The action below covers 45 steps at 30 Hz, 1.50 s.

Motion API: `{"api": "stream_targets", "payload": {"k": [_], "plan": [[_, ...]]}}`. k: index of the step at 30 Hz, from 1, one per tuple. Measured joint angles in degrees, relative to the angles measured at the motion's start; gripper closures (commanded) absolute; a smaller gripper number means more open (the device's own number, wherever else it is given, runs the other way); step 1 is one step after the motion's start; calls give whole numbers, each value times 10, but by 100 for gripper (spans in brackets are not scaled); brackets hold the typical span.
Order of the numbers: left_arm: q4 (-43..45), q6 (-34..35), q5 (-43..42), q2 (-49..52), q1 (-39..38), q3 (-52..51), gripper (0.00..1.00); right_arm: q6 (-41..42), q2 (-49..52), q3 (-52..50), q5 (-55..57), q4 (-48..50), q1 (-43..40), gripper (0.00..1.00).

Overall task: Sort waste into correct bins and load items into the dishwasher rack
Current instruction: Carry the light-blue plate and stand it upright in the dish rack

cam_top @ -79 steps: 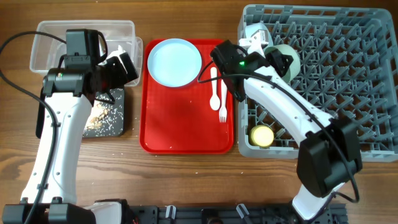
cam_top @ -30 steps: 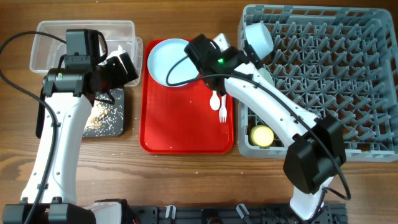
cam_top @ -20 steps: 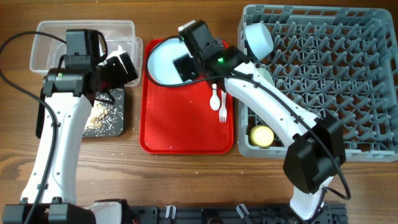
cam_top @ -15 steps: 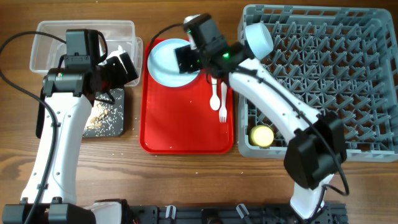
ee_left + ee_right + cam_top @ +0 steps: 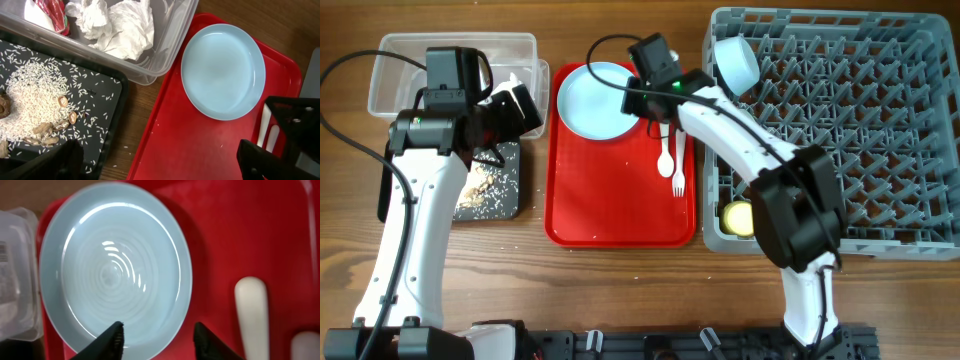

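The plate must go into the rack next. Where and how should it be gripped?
Likely its right rim, from above: the plate lies flat on the tray, so only the thin raised edge offers a pinch.

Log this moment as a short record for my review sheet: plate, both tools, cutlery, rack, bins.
plate: pale blue plate, empty, on the red tray
right tool: jaws apart, straddling the plate's rim
left tool: open, empty, above the black tray's edge
cutlery: white spoon and fork on the red tray
rack: grey rack holds a pale blue bowl and a yellow cup
bins: clear tub holds tissue and a wrapper; black tray holds rice scraps
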State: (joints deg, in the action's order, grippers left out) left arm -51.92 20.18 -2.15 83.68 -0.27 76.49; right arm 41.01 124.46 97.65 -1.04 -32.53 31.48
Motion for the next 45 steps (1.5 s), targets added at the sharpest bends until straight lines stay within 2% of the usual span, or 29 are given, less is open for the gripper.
{"api": "stream_targets", "payload": {"k": [7,10,12,22,27,30,31,35,40,45], "plan": [[0,0,0,0,0,0,0,32,47,0,-2,-9,8,70],[0,0,0,0,0,0,0,42,56,0,-3,-10,8,80],[0,0,0,0,0,0,0,53,58,0,-5,-10,8,96],[0,0,0,0,0,0,0,54,58,0,-41,-31,3,96],[0,0,0,0,0,0,0,0,40,0,-43,-48,-22,96],[0,0,0,0,0,0,0,-51,2,-2,-41,-51,-47,96],[0,0,0,0,0,0,0,-67,-42,-2,-33,-52,-65,96],[0,0,0,0,0,0,0,-161,-182,-2,46,-64,-99,95],[0,0,0,0,0,0,0,-243,-341,4,221,-78,-124,95],[0,0,0,0,0,0,0,-311,-370,11,403,-101,-149,96]]}}
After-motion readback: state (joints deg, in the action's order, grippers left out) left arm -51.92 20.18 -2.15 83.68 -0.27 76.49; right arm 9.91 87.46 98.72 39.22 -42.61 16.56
